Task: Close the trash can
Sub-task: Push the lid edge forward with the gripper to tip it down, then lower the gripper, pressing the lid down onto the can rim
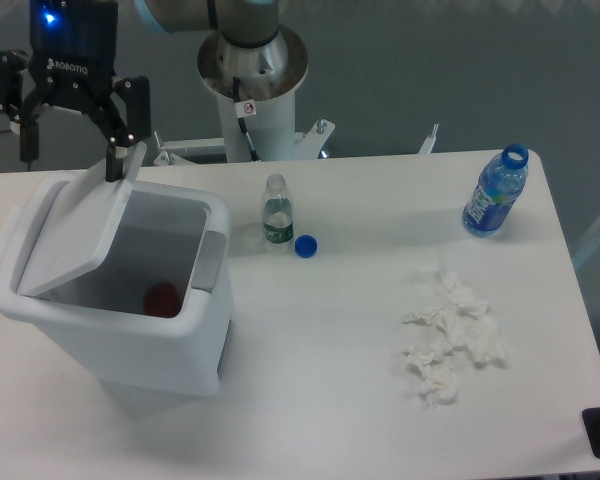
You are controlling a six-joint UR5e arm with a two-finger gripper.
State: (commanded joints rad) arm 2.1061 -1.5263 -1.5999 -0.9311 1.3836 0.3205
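Note:
The trash can [130, 345] is a big white bin at the table's left, with a grey latch tab [210, 262] on its right rim. Its lid [80, 235] is hinged on the left side and stands part-way down, slanting over the opening. The lid's upper edge leans against the right finger [115, 160] of my gripper [70, 150]. My gripper hangs above the bin's back rim, open, with nothing held between its fingers. Inside the bin a red object [161, 298] lies on the bottom.
A small clear bottle [277, 212] and a blue cap [305, 245] stand just right of the bin. A capped blue bottle [495, 192] is at the far right, crumpled tissue [450, 340] in front of it. The robot's base [252, 70] stands behind the table.

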